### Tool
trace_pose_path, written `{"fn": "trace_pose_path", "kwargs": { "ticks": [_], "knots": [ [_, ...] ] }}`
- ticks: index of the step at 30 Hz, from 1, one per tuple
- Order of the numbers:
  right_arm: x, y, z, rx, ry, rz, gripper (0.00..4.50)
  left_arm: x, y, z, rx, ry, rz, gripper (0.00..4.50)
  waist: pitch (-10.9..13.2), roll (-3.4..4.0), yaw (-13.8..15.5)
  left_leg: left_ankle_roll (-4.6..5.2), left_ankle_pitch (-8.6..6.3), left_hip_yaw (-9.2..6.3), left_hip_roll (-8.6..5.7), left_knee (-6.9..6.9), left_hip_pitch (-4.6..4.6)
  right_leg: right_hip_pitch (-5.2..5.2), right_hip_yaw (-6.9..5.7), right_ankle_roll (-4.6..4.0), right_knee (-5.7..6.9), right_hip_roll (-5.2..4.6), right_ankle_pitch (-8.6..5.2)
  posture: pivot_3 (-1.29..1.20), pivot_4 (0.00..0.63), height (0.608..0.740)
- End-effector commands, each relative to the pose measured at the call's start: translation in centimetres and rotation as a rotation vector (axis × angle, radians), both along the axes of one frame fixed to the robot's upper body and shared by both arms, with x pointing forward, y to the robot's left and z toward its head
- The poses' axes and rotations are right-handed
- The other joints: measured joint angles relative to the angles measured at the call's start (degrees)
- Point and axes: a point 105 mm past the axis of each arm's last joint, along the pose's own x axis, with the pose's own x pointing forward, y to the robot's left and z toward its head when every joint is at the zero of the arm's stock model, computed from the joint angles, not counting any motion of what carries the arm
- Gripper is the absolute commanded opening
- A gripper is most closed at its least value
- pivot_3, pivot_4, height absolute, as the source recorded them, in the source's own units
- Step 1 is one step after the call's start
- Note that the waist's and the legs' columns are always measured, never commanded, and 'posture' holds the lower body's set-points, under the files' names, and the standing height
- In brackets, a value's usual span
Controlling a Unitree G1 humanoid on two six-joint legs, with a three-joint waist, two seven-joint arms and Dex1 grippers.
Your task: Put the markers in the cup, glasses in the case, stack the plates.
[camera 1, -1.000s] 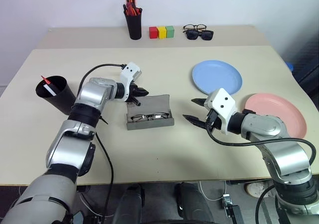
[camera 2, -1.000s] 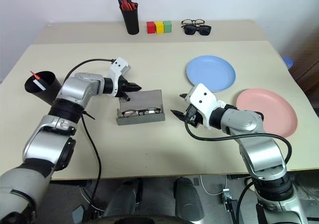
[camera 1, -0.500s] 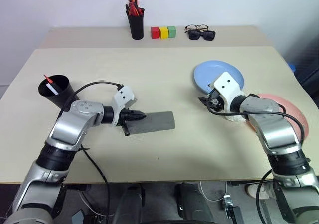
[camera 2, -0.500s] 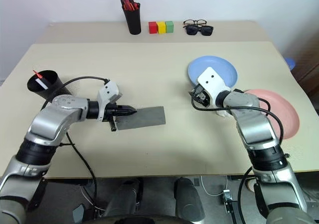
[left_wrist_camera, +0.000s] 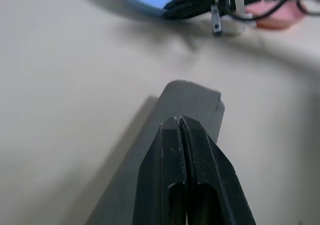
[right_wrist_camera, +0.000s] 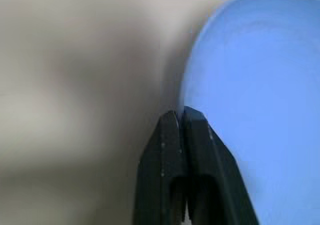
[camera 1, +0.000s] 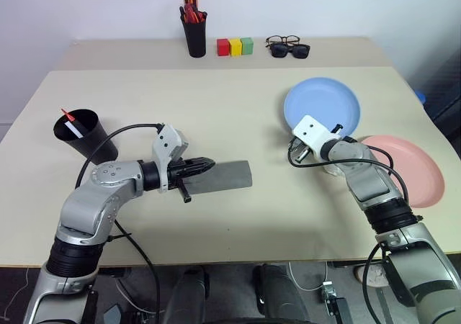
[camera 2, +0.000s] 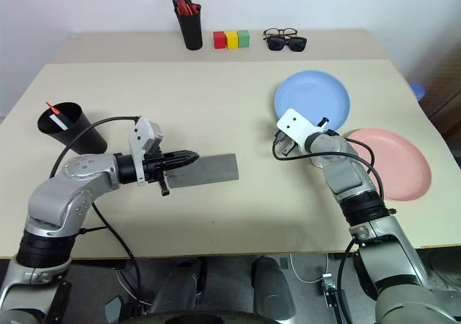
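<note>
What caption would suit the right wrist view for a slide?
Right gripper shut on the rim of the light blue plate above the beige table.

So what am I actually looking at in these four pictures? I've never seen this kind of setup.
It is a two-armed humanoid robot at a beige table. The two wide pictures come from cameras in its head, looking down over its arms. The two close-ups come from cameras on its wrists, looking along each pincer's black fingers.

The left pincer is shut and hovers above the end of a grey case, whose lid is down. The right pincer is shut on the rim of a light blue plate. A pink plate lies beside it.

A black cup at the left holds two markers. At the back stand a pen holder, three coloured blocks and two pairs of glasses.
</note>
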Motion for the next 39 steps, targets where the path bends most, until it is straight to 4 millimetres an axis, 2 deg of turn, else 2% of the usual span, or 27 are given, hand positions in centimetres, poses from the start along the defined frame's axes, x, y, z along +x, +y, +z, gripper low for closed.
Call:
{"fn": "trace_pose_path", "kwargs": {
  "ticks": [1,5,8,12,14,17,22,26,28,31,34,38,39],
  "knots": [
    [-0.9,-0.5,4.2,-0.035,-0.167,0.012,0.05,0.0,-0.8,1.3,-0.044,-0.055,-0.024,0.00,0.01,0.02,0.16,0.00,0.00,0.00,0.00,0.00,0.00,0.00,0.00,0.00,0.00,0.00,0.00,0.00,0.150,0.740],
    [-3.6,-2.6,6.7,-0.073,-0.220,-0.025,0.05,0.6,-1.6,1.3,-0.060,-0.059,-0.059,0.00,0.03,0.05,0.79,0.00,0.00,0.01,-0.03,0.01,-0.03,0.00,0.00,0.00,-0.03,-0.02,0.00,0.00,0.150,0.740],
    [-7.2,-4.9,7.8,-0.049,-0.177,-0.080,0.05,1.1,-2.1,1.1,-0.056,-0.060,-0.100,0.00,0.02,0.06,1.71,0.00,0.00,0.00,-0.03,0.01,-0.03,0.00,-0.01,0.00,-0.03,-0.02,-0.01,0.00,0.150,0.740],
    [-11.9,-8.3,7.3,-0.047,-0.068,-0.202,0.05,1.8,-3.0,0.9,-0.061,-0.062,-0.167,0.00,0.01,0.06,1.91,0.03,-0.02,0.00,-0.03,0.02,-0.04,0.08,-0.02,0.02,-0.13,-0.02,-0.02,0.00,0.150,0.740],
    [-13.2,-9.3,6.4,-0.046,-0.010,-0.249,0.05,2.1,-3.4,0.9,-0.066,-0.067,-0.190,0.00,0.01,0.05,1.67,0.03,-0.02,0.00,-0.03,0.04,-0.01,0.12,-0.03,0.02,-0.13,-0.02,-0.02,0.00,0.150,0.740],
    [-13.7,-8.9,5.8,-0.032,0.006,-0.239,0.87,2.4,-3.9,0.7,-0.057,-0.068,-0.205,0.00,-0.02,0.11,0.88,0.04,-0.02,0.09,-0.01,0.05,0.11,0.18,0.03,0.02,-0.13,-0.01,-0.02,0.00,0.150,0.740],
    [-13.3,-5.9,4.0,0.033,0.046,-0.106,3.37,2.6,-4.1,0.7,-0.053,-0.077,-0.204,0.00,-0.05,0.16,0.30,0.04,-0.02,0.05,0.06,0.04,0.14,0.21,0.01,0.00,-0.12,0.06,-0.03,0.00,0.150,0.740],
    [-11.4,-4.2,0.8,0.071,0.098,-0.062,3.37,2.4,-3.0,0.4,-0.031,-0.087,-0.166,0.00,-0.06,0.15,0.00,0.04,-0.02,0.05,0.04,0.05,0.14,0.24,0.01,0.02,-0.12,0.03,-0.02,0.00,0.150,0.740],
    [-10.5,-4.2,-0.3,0.080,0.117,-0.079,3.37,2.3,-2.5,0.5,-0.031,-0.090,-0.139,0.00,-0.05,0.16,0.13,0.04,-0.02,0.04,0.04,0.03,0.14,0.24,0.01,0.01,-0.12,0.03,-0.03,0.00,0.150,0.740],
    [-9.1,-5.5,-1.1,0.023,0.101,-0.134,3.37,2.1,-2.1,0.6,-0.030,-0.092,-0.113,0.00,-0.04,0.16,0.26,0.04,-0.02,0.04,0.02,0.05,0.13,0.23,0.01,0.02,-0.13,0.01,-0.03,0.00,0.150,0.740],
    [-8.6,-6.4,-1.1,-0.040,0.085,-0.159,2.13,1.8,-1.5,0.6,-0.023,-0.097,-0.088,0.00,-0.05,0.15,0.51,0.04,-0.02,0.03,0.01,0.05,0.13,0.24,0.01,0.02,-0.13,0.00,-0.03,0.00,0.150,0.740],
    [-8.5,-6.8,0.4,-0.046,0.035,-0.175,0.06,1.7,-0.7,0.5,-0.023,-0.089,-0.063,0.00,-0.05,0.15,0.73,0.04,-0.02,0.03,0.01,0.00,0.13,0.22,0.00,0.02,-0.13,0.00,-0.03,0.00,0.150,0.740],
    [-8.5,-6.9,0.9,-0.055,0.022,-0.179,0.06,1.6,-0.6,0.4,-0.023,-0.087,-0.062,0.00,-0.05,0.15,0.78,0.04,-0.02,0.03,0.01,0.01,0.13,0.22,0.00,0.02,-0.12,0.00,-0.03,0.00,0.150,0.740]
  ]
}}
